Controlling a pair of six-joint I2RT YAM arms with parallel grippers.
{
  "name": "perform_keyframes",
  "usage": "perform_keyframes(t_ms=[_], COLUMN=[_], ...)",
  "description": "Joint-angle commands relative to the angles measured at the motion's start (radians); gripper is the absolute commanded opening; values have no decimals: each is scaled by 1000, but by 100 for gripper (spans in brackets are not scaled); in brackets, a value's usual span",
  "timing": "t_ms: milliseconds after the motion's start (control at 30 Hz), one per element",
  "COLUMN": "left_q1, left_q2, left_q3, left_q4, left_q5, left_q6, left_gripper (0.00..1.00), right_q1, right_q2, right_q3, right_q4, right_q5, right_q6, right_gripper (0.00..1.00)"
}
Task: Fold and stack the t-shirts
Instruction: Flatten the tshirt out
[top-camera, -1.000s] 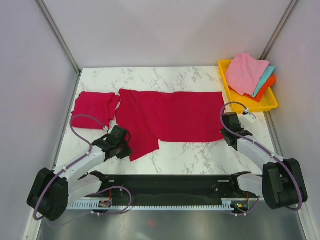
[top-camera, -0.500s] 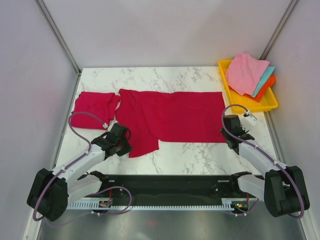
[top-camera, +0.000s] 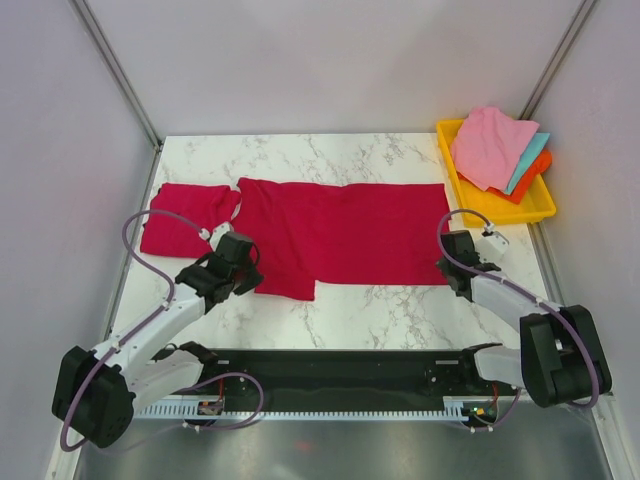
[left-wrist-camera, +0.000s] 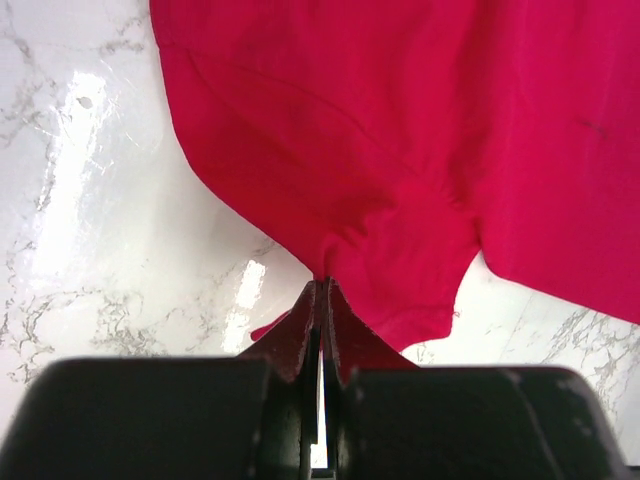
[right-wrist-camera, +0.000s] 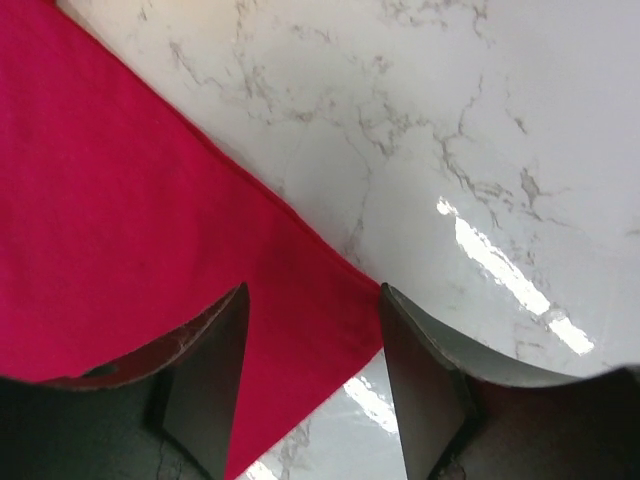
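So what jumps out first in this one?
The big crimson t-shirt spread across the middle of the marble table, with a second red shirt lying smaller at its left end. The left gripper is pinched shut on the spread shirt's near-left edge, while the right gripper hangs open over its near-right corner. A yellow tray of pink, teal and orange cloths sits at the far right.

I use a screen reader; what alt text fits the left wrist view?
The left gripper, shut, pinches a bunched edge of a crimson t-shirt lying on a white marble table. Cloth gathers into creases at its fingertips.
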Motion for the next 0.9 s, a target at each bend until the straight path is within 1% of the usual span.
perform_keyframes(t_ms=[0, 100, 200, 233, 333, 467, 567, 667, 700, 767, 867], left_q1=[4, 5, 7, 7, 7, 7, 7, 7, 7, 5, 5], left_q2=[-4, 5, 16, 19, 25, 25, 38, 55, 59, 64, 70], left_q3=[47, 52, 75, 78, 78, 44, 16, 20, 23, 16, 12], left_q4=[-4, -2, -4, -4, 2, 68, 114, 139, 140, 153, 160], left_q5=[-76, -102, -107, -107, -110, -110, -111, -107, -98, -76, -70], left_q6=[10, 2, 8, 8, 8, 16, 36, 63, 68, 71, 77], left_gripper=[2, 2, 2, 2, 2, 2, 2, 2, 2, 2, 2], right_q1=[-6, -12, -18, -21, -24, -23, -23, -24, -23, -24, -24], right_q2=[53, 61, 49, 42, 0, -100, -125, -120, -119, -114, -65], right_q3=[25, 20, 8, 7, 0, -27, -33, -33, -33, -30, -17], right_q4=[-6, -4, -9, -12, -38, -55, -79, -107, -116, -116, -110], right_q5=[6, 32, 46, 43, 43, 25, 5, -17, -15, -1, 5], right_q6=[31, 51, 74, 74, 68, 63, 74, 82, 83, 91, 99], right_gripper=[61, 58, 57, 60, 62, 64, 65, 65, 63, 62, 62])
